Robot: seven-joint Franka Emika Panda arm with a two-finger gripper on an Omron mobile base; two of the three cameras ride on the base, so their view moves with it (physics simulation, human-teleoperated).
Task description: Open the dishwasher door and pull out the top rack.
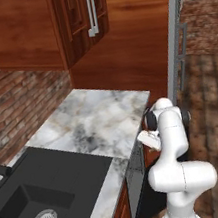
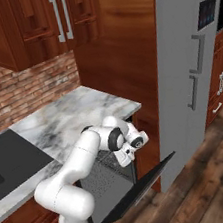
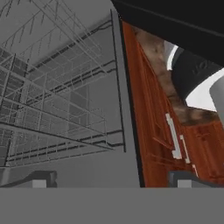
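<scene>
The dishwasher door (image 2: pixel 144 184) is a flat black panel, swung down and outward below the marble counter; its edge also shows beside my arm (image 1: pixel 144 196). Behind it the grey dishwasher cavity (image 2: pixel 105 185) stands exposed. My gripper (image 2: pixel 126 155) sits at the upper front of that opening, just under the counter edge. In the hand view the gripper (image 3: pixel 116 180) is open, fingertips (image 3: pixel 43 178) far apart with nothing clamped between them. The top rack (image 3: pixel 52 109), a thin grey wire grid, lies inside the cavity to the left of the fingers, still back within the tub walls.
A marble counter (image 2: pixel 74 119) runs above the dishwasher, with a black sink (image 1: pixel 35 200) to its left. Reddish-brown cabinet fronts with grey handles (image 3: pixel 174 135) flank the opening. A tall grey fridge (image 2: pixel 193 71) stands to the right, over wooden floor (image 2: pixel 207 195).
</scene>
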